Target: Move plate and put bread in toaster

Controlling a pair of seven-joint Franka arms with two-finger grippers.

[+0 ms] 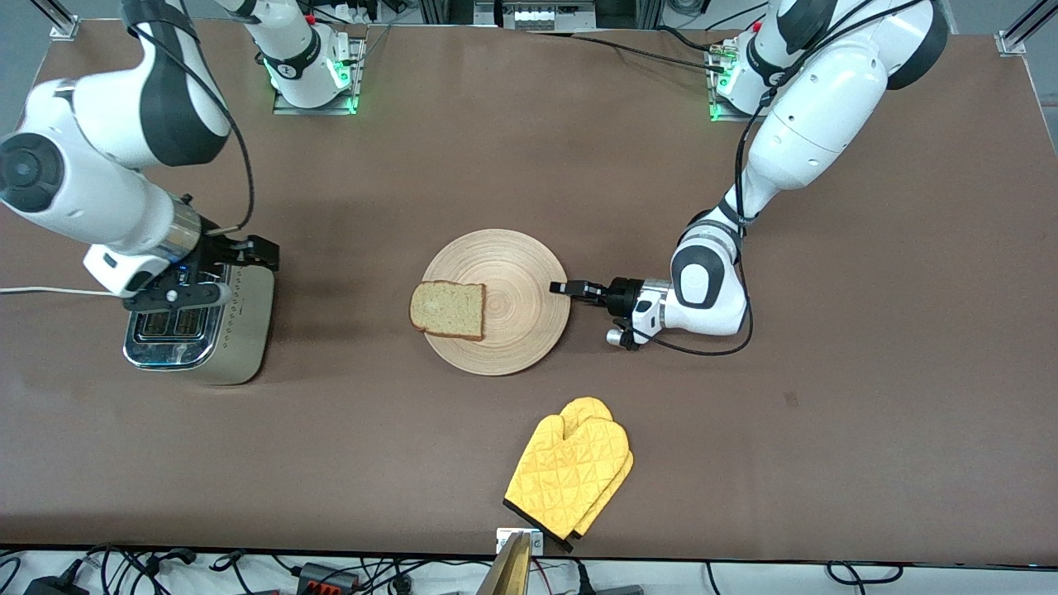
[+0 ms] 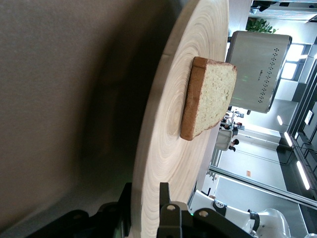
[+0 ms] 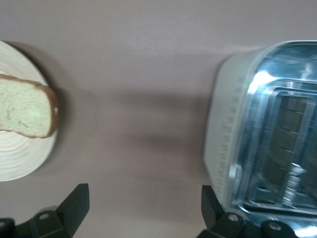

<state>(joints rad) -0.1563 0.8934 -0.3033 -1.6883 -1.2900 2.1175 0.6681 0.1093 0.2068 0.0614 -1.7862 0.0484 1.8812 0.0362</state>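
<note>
The left hand [image 1: 559,287] straddles the plate [image 1: 521,330] rim, grip unclear; the right hand [image 1: 216,268], spread above the toaster [image 1: 240,343], must next fetch the bread [image 1: 447,309].

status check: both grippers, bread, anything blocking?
Left gripper at the round light-wood plate rim, jaws astride it. Right gripper open above the cream-and-chrome toaster. Brown-crusted bread slice on plate. Yellow quilted oven mitt nearer camera, not blocking.

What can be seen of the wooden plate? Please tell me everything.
The plate is large, round, flat, of light wood with fine concentric grooves. It lies flat on the brown table, near the middle. The bread rests on it, overhanging the rim toward the toaster. The left gripper has its fingers around the rim at the left arm's side.
</note>
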